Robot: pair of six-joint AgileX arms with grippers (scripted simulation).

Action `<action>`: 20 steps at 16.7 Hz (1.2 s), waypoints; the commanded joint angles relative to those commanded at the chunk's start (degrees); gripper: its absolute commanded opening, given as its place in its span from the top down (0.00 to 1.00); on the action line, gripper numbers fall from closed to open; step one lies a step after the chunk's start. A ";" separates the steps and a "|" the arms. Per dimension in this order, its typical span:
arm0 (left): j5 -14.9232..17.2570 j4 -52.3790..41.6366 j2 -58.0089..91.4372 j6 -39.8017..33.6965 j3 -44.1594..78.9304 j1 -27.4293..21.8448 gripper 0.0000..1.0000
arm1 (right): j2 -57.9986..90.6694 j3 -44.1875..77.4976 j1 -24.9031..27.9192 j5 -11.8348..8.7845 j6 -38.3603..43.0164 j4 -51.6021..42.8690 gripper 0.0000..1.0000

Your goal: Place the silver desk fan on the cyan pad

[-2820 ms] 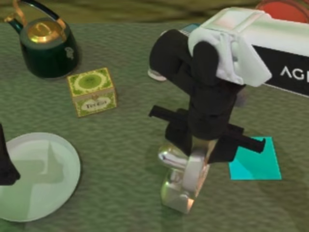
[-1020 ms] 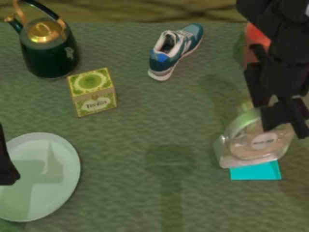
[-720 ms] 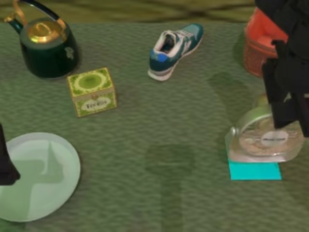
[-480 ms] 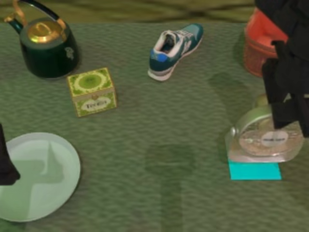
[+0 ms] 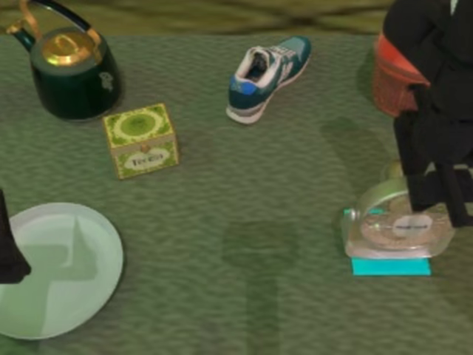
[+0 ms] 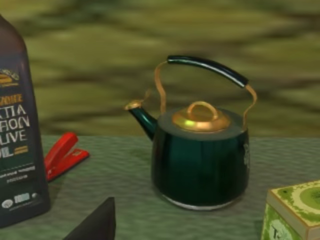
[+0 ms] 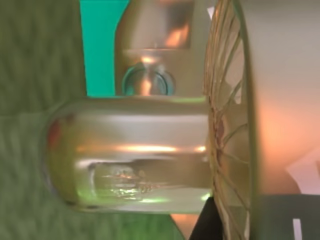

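Note:
The silver desk fan (image 5: 397, 231) is at the table's right, its round grille upright and facing the front. It covers most of the cyan pad (image 5: 390, 267), which shows as a strip along the fan's front side. My right gripper (image 5: 436, 200) reaches down from above and is shut on the fan's motor housing (image 7: 130, 150). In the right wrist view the grille (image 7: 231, 125) stands edge-on and the cyan pad (image 7: 102, 45) lies under the fan's base. My left gripper (image 5: 7, 255) is parked at the left edge, open.
A dark green kettle (image 5: 70, 70) and a green tea box (image 5: 140, 139) stand at the back left. A teal shoe (image 5: 267, 70) lies at the back middle, with a red container (image 5: 393, 74) at the back right and a pale green plate (image 5: 55, 270) at the front left.
My right arm carried the fan from the table's middle to the right. In the last half second the fan came slightly forward and left, covering more of the pad.

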 joint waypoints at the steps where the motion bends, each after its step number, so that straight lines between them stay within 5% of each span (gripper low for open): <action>1: 0.00 0.00 0.00 0.00 0.00 0.00 0.00 | 0.00 0.00 0.00 0.00 0.00 0.00 1.00; 14: 0.00 0.00 0.00 0.00 0.00 0.00 0.00 | 0.00 0.00 0.00 0.00 0.00 0.00 0.02; 20: 0.00 0.00 0.00 0.00 0.00 0.00 0.00 | 0.00 0.00 0.00 0.00 0.00 0.00 0.00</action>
